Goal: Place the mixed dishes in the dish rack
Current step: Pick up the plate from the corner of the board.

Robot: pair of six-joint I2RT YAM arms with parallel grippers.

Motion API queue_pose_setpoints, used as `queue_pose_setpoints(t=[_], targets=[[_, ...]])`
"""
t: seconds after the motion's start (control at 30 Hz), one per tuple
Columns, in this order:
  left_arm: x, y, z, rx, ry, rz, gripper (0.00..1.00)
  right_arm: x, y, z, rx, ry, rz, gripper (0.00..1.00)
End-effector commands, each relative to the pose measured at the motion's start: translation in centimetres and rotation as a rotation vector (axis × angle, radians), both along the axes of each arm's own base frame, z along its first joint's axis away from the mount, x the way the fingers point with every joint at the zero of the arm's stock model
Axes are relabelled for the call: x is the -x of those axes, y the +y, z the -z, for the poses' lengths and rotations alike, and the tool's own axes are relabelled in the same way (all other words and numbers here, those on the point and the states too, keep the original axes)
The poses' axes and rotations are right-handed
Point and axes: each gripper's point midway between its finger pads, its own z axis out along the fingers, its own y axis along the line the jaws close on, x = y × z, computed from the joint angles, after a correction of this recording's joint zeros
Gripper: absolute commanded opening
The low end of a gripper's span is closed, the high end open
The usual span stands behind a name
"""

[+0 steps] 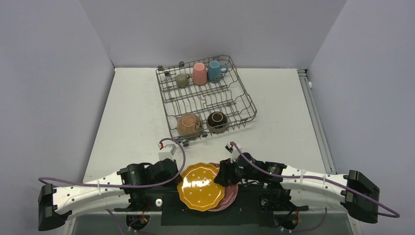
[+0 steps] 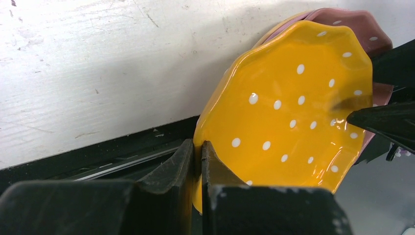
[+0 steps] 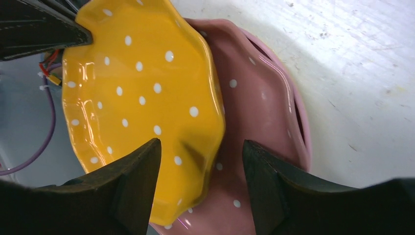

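Five glazed pieces already sit in the dish rack [image 1: 215, 95], a grey wire basket with rows of upright tines standing askew on the white, scuffed table [image 1: 132, 112]: a grey-green cup [image 1: 182, 80], a taller pink cup [image 1: 199, 74] and a blue mug [image 1: 214, 71] with its handle pointing right line the far end, while a terracotta bowl [image 1: 188, 124] and a dark brown bowl [image 1: 217, 121] with a pale rim occupy the near end, side by side. Down at the table's near edge, between the two arms, the orange-yellow plate [image 2: 288, 112] shows a glossy surface, a wavy scalloped rim and scattered white dots. Its right side overlaps the pink plates [image 3: 259, 112], where a dusky, dotted, scalloped one lies over a paler pink rim. The left gripper [image 2: 197, 161] has its black fingers pressed together on the yellow plate's left rim, pinching the thin ceramic edge between them. The right gripper [image 3: 200, 143] is spread wide, one finger over the yellow plate and the other over the pink one, straddling the yellow rim without clamping it. Whether the yellow plate is lifted clear of the pink ones I cannot tell
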Motion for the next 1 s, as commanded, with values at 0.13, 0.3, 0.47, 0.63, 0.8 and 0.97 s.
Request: queue_pose_setpoints(t=[0.13, 0.3, 0.47, 0.63, 0.8, 0.97], targets=[[-0.5, -1.5, -0.1, 0.084, -0.009, -0.029, 0.00, 0.8, 2.0, 0.6, -0.108, 0.063, -0.006, 0.53], [-0.4, -1.5, 0.6, 0.083, -0.005, -0.034, 0.00, 1.6, 2.5, 1.0, -0.158, 0.113, -0.014, 0.42], [-0.4, -1.6, 1.2, 0.089, -0.001, -0.033, 0.00, 1.8, 3.3, -0.4, -0.257, 0.131, -0.012, 0.19], [-0.6, -2.3, 0.9, 0.108, -0.010, -0.025, 0.00, 1.4, 4.1, -3.4, -0.374, 0.121, 0.002, 0.00], [-1.3, -2.9, -1.4, 0.126, -0.057, -0.013, 0.10, -0.1, 4.2, -7.6, -0.463, 0.052, 0.050, 0.00], [-2.4, -2.9, -5.0, 0.123, -0.138, 0.004, 0.45, -3.5, 2.9, -12.6, -0.459, -0.063, 0.144, 0.00]])
